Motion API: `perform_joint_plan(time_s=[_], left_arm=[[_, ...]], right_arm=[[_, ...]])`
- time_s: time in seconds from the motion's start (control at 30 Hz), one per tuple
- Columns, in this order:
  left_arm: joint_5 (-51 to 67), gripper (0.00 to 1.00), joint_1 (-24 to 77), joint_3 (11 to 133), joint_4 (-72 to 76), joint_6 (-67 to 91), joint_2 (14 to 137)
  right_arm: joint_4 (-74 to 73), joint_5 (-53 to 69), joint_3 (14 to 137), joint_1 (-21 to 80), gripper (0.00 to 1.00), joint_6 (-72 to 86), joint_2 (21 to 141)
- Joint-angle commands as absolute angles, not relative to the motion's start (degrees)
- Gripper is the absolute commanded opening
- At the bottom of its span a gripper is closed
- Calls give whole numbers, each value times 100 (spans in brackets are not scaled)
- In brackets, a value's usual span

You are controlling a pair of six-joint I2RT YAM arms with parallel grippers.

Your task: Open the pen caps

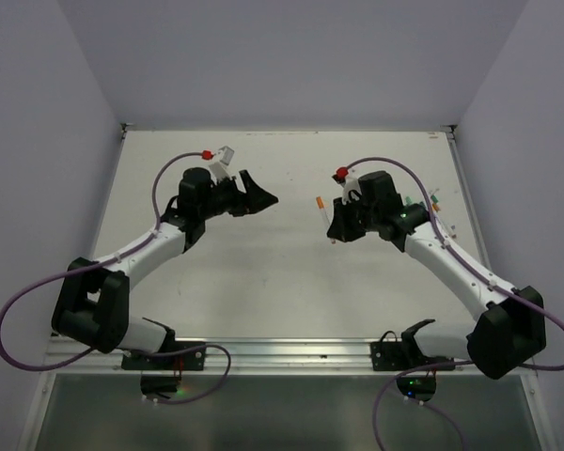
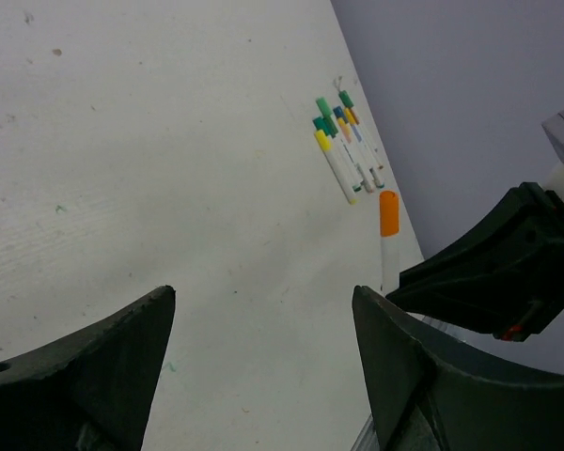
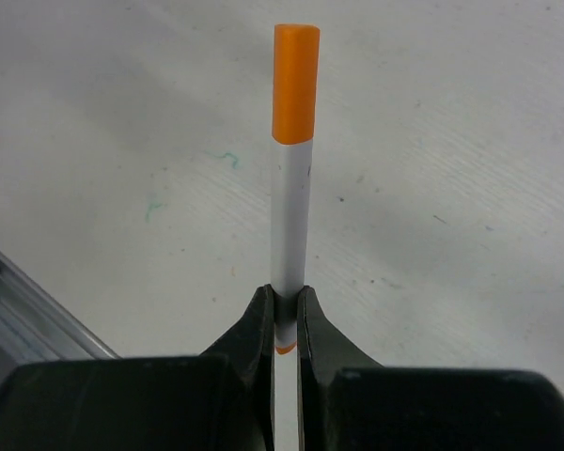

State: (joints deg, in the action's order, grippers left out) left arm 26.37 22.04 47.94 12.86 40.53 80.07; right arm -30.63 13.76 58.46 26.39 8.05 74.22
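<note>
My right gripper (image 3: 284,293) is shut on the lower part of a white pen (image 3: 291,207), held above the table with its orange cap (image 3: 295,83) on the far end. In the top view the right gripper (image 1: 336,229) holds this pen (image 1: 322,214) with the cap (image 1: 320,201) pointing to the back wall. My left gripper (image 1: 263,199) is open and empty, a short way left of the cap. In the left wrist view it (image 2: 263,293) faces the orange cap (image 2: 388,213). Several more capped pens (image 2: 343,150) lie in a pile at the right (image 1: 432,202), partly hidden by the right arm.
White walls close off the table at the back and both sides. A metal rail (image 1: 282,352) runs along the near edge and shows in the right wrist view (image 3: 19,301). Purple cables loop off both arms.
</note>
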Motion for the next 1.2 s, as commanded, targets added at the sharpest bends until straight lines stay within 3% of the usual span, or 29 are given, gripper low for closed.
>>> perform_joint_plan(time_s=[0.0,0.27,0.9,1.17], left_arm=[[3726,79,2144,4527,2530,4859,8217],[3920,72,2215,4017,3691,5651,8367],[3771,61,2434,3902,3929,5915,8429],[3762,42,2443,3867,3920,5924,8358]], right_arm=[[-2707,2100,5572,2934,0,1178,7365],[-2435,1943,5800,3471,0,1503,7409],[-1960,1670,6188,4069,0,1890,7919],[-1960,1485,6240,4078,0,1942,7989]])
